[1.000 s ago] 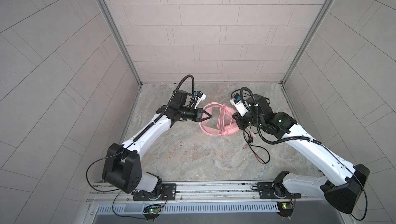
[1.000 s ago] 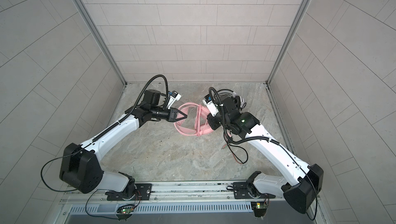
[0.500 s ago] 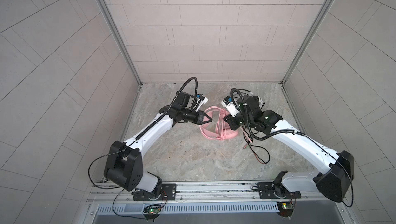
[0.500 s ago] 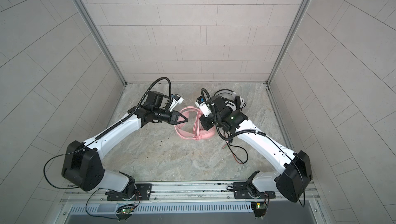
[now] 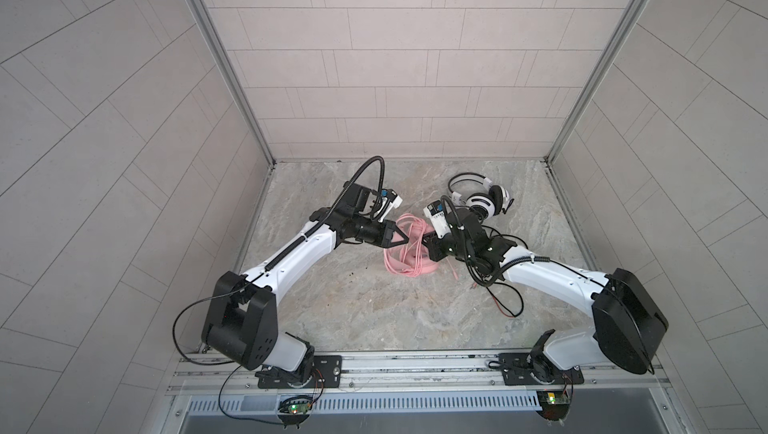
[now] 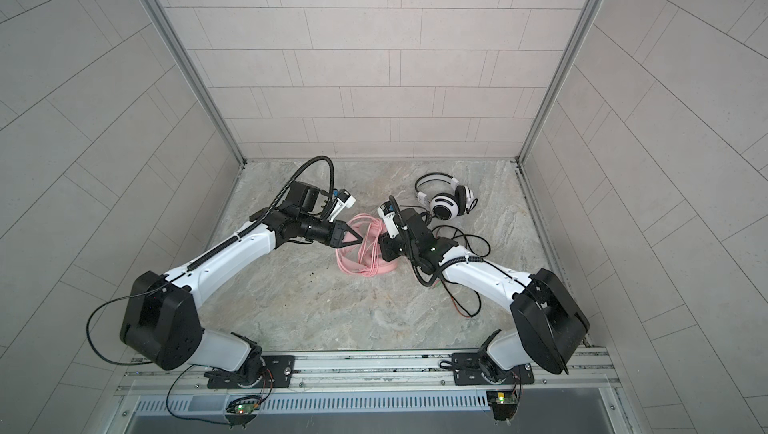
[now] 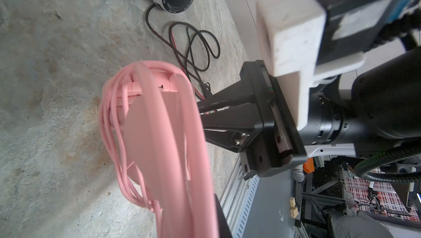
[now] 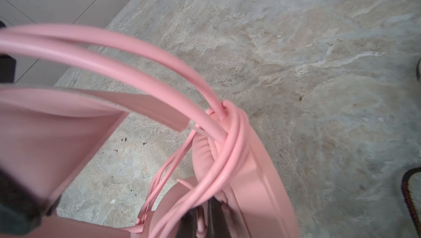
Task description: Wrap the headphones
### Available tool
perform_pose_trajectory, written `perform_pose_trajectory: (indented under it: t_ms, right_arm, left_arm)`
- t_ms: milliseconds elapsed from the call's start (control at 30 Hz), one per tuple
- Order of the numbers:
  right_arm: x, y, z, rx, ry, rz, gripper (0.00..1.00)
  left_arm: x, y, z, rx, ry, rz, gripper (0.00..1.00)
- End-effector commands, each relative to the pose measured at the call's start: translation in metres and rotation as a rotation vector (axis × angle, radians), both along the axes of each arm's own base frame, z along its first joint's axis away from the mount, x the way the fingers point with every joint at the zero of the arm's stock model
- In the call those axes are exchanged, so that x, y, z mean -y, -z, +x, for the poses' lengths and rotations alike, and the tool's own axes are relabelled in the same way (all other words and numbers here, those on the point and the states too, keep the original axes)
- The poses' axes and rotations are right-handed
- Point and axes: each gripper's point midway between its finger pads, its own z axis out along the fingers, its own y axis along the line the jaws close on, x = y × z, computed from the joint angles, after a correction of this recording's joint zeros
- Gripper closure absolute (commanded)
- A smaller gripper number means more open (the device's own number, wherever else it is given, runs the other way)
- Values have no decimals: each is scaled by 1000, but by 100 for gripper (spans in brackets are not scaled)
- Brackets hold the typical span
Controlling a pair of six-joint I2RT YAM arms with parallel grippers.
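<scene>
Right wrist view shows the pink cable [image 8: 230, 143] looped round the pink headset [image 8: 262, 179] held above the table [image 8: 319, 66], with the right tool [image 8: 201, 216] pinched shut on a strand. The left tool [image 5: 408, 240] clamps its headband. The white-and-black headset [image 5: 482, 203] behind lies unwrapped, so roughly half seems left.

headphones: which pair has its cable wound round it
The pink headphones: their pink cable loops around them. The white-and-black headphones behind have their black cable sprawled loose.
</scene>
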Motion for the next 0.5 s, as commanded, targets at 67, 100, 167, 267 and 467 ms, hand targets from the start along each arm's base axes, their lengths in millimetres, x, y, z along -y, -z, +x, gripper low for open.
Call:
perform_pose_trajectory:
  t_ms: [67,100,167,267,467]
  right_arm:
    - [7,-4,26,79,172,126,100]
    - [5,-1,26,83,185,122,100]
    - [2,6,25,93,194,99,100]
    - [-2,23,21,72,189,72,100]
    - [-10,37,10,14,141,79,85]
  left_arm:
    - [15,-40,-19,37,108,-148,100]
    - [16,-41,-19,41,106,-152,100]
    - [16,-42,-17,45,100,-153,100]
    - [14,-42,-19,42,99,-149,100]
    - [10,-53,-15,74,75,-163,100]
